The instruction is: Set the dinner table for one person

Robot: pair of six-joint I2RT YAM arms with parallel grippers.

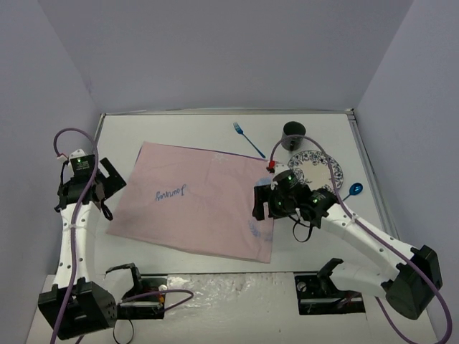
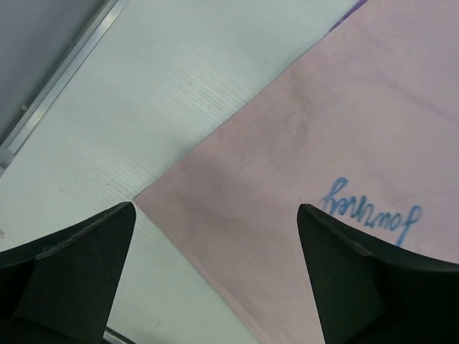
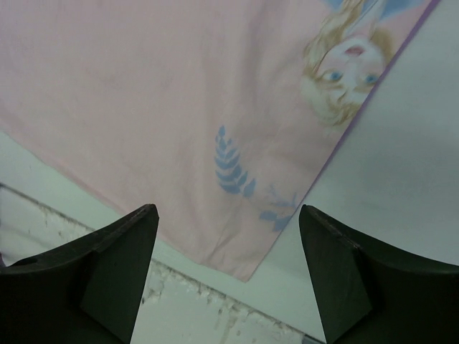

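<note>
Rectangular pink cloth (image 1: pixel 193 208) lies smooth on the matte white dinner table (image 1: pixel 179 130)

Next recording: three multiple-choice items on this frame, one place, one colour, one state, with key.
1. The blue fork lies: A) on the pink cloth; B) on the dinner table beyond the cloth; C) in an end effector.
2. The cloth's lettering is: A) blue; B) red; C) black.
3. The left end effector is: A) shut on cloth; B) shut, empty; C) open, empty.
Key: 1 B, bare tabletop lies under it; 2 A, blue script in the left wrist view; 3 C, fingers stand wide apart.
</note>
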